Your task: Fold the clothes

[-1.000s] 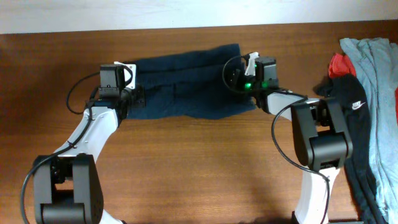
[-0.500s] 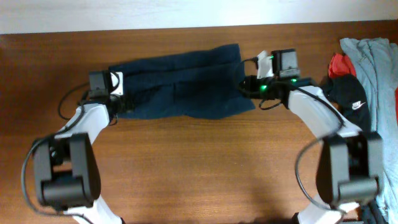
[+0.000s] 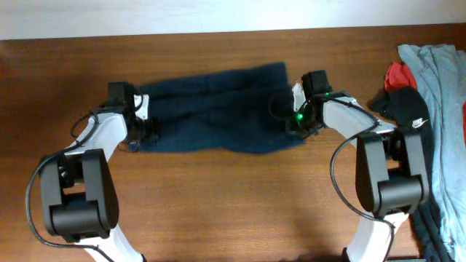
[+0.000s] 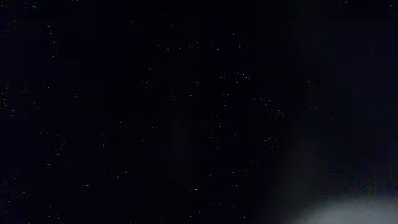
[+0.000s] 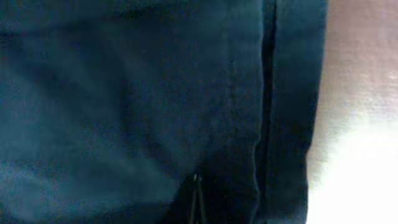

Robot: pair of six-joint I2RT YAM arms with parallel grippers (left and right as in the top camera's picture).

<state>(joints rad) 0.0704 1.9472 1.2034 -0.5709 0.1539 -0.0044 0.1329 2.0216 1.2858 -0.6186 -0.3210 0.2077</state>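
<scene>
Both claws are down on the ends of the shorts [image 3: 215, 109], and the right one is shut; the left one's grip can't be read.
Your left claw [image 3: 148, 129] sits at the shorts' left end and your right claw [image 3: 286, 121] at the right end. The right stands shut, but you cannot tell how wide the left stands: the left wrist view is nearly black. The right wrist view shows navy cloth and a seam. The shorts lie as a long band near the tabletop's [image 3: 218, 196] far edge, midway along. A black garment [image 3: 409, 110] and a grey shirt [image 3: 437, 69] are heaped at the right edge.
</scene>
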